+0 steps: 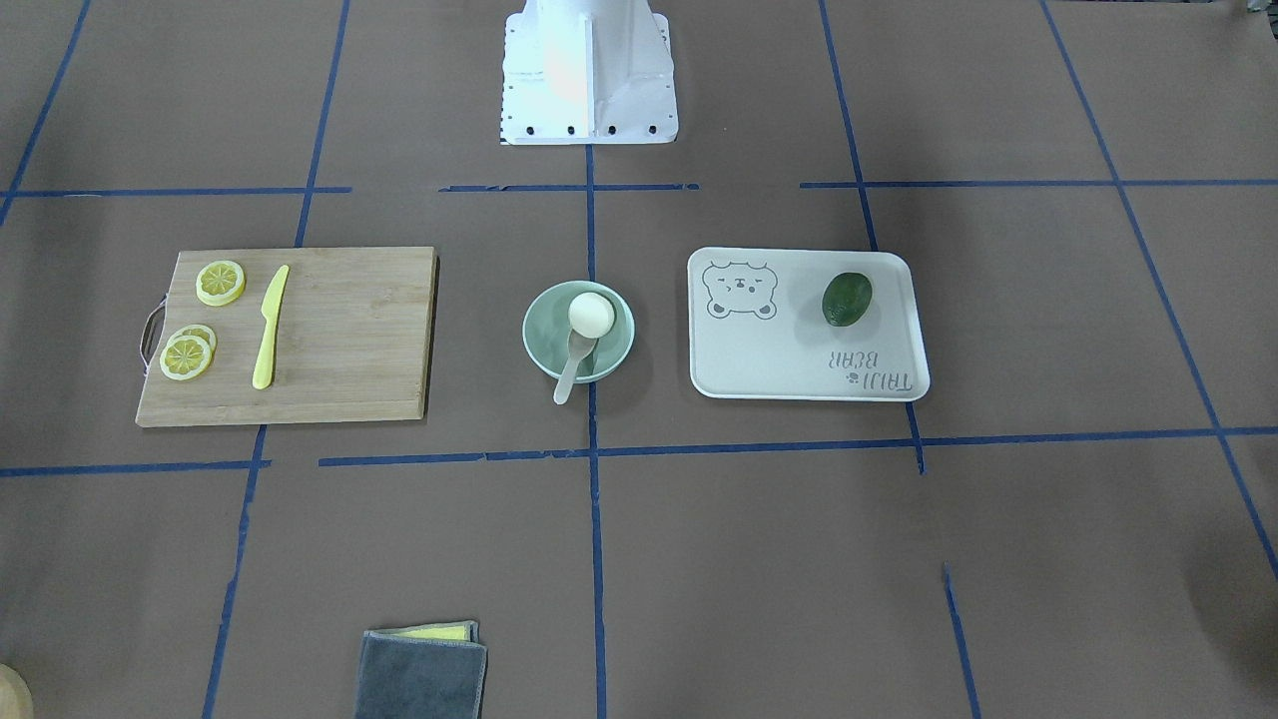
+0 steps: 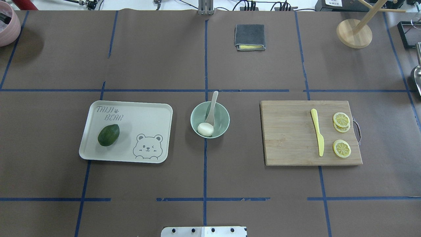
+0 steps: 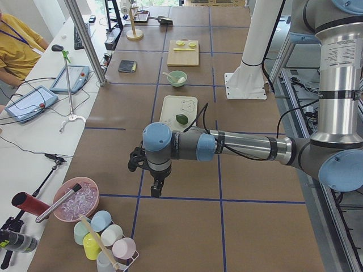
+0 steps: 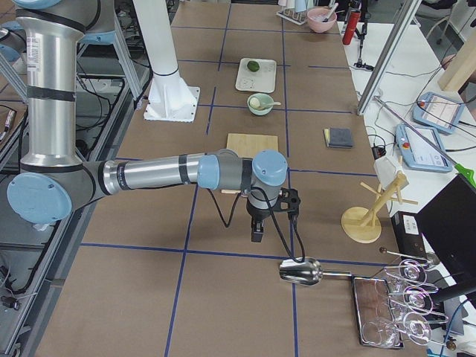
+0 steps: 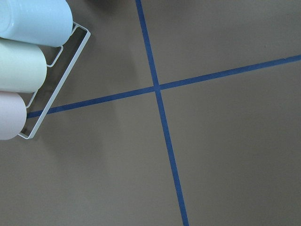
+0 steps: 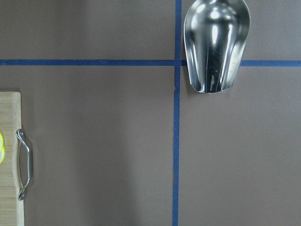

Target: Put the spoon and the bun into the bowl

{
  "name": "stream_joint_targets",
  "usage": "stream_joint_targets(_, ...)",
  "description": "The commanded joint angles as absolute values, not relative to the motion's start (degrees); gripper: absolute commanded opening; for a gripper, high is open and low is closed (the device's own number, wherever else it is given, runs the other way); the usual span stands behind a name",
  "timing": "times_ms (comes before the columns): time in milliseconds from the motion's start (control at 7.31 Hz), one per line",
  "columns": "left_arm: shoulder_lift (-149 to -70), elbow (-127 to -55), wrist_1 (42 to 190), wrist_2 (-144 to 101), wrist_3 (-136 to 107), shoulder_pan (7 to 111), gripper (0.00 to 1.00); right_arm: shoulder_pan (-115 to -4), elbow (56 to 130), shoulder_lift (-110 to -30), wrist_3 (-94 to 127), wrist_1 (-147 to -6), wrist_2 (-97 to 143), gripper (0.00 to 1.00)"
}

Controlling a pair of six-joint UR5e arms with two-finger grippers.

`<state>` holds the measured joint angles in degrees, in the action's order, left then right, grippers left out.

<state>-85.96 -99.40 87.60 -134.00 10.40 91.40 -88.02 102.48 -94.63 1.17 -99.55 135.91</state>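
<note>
The mint-green bowl [image 2: 222,119] stands at the table's middle, also seen in the front-facing view [image 1: 544,336]. The white bun [image 2: 205,129] lies inside it [image 1: 591,314]. The pale spoon [image 2: 213,103] rests with its scoop in the bowl and its handle sticking out over the rim [image 1: 569,377]. The left gripper [image 3: 154,190] hangs over bare table far out at the left end. The right gripper [image 4: 256,233] hangs over bare table far out at the right end. Both show only in side views, so I cannot tell if they are open or shut.
A white bear tray [image 2: 148,112] holds a green avocado [image 2: 108,135]. A wooden board [image 2: 289,138] carries lemon slices [image 2: 341,148] and a yellow knife [image 2: 317,135]. A grey cloth [image 2: 249,37], a metal scoop [image 6: 216,44] and racked cups [image 5: 23,70] lie farther out.
</note>
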Motion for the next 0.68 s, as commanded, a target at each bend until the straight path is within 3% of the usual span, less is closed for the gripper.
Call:
stream_joint_targets(0,-85.87,-97.48,90.69,-133.86,10.46,91.41,1.0,-87.98,97.16,-96.32,0.97,-91.54,139.74,1.0)
stream_joint_targets(274,-85.78,-95.54,93.6,-134.03,10.37,91.49,1.0,-88.07,90.46,-97.55,2.54,-78.37,140.27,1.0)
stream_joint_targets(547,-85.78,-94.22,93.69,-134.03,10.46,91.49,1.0,-88.07,94.64,-97.74,8.94,-77.52,139.75,1.0)
